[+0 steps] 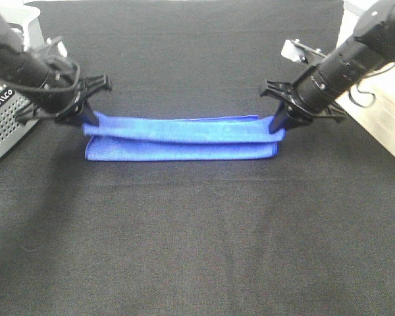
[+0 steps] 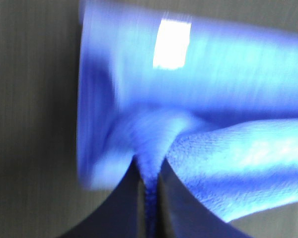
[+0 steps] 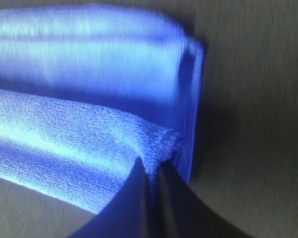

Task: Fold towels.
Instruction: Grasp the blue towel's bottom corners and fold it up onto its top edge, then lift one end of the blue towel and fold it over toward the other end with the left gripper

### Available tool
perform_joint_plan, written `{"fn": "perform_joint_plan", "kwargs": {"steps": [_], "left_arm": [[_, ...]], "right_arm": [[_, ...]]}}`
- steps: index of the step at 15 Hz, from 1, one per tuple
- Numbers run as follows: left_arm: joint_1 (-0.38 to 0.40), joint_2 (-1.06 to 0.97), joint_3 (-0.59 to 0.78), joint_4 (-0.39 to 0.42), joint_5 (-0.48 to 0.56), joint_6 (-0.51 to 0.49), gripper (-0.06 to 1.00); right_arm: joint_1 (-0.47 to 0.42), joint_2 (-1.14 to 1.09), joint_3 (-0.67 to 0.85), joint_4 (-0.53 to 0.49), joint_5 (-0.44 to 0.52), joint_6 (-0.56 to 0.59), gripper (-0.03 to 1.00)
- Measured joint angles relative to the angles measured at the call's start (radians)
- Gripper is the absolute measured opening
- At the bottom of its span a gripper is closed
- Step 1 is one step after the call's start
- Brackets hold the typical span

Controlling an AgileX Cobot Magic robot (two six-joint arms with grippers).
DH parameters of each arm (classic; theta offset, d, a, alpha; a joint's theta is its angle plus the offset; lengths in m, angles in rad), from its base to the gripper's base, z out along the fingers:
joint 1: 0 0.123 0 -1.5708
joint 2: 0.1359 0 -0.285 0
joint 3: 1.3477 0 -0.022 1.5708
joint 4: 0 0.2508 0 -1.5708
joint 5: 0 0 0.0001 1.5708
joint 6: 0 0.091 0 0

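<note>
Black cloth covers the table nearest the camera. Far left: grey perforated box. Left gripper is clamped on the left end of the towel, with the upper layer bunched between its jaws; a white tag shows on the layer beneath. Towel lies mid-table as a long strip folded lengthwise, lower layer flat. Right gripper pinches the upper layer's right corner.

The exterior high view looks down from well back onto the desk, showing the whole towel. Each wrist view peers along its own jaws, very near, at one end of that towel.
</note>
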Motion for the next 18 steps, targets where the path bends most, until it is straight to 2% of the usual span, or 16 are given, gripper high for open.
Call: {"fn": "perform_joint_plan", "kwargs": {"steps": [4,8,9,13,15,18], "left_arm": [[0.005,0.110,-0.131,0.011,0.000,0.000,0.01],[0.005,0.149,-0.143,0.015,0.000,0.000,0.01],[0.005,0.154,-0.143,0.015,0.000,0.000,0.04],[0.005,0.156,-0.143,0.017,-0.015,0.000,0.60],[0.006,0.144,-0.143,0.035,-0.023,-0.014,0.69],[0.006,0.140,-0.146,0.080,-0.013,-0.036,0.70]], "right_arm": [[0.000,0.093,-0.126,-0.010,0.019,0.002,0.00],[0.000,0.125,-0.137,-0.017,0.018,0.006,0.00],[0.000,0.128,-0.139,-0.017,0.018,0.014,0.03],[0.000,0.128,-0.144,-0.017,0.045,0.026,0.69],[0.000,0.121,-0.144,-0.033,0.070,0.027,0.81],[0.000,0.078,-0.144,-0.075,0.116,0.028,0.83]]}}
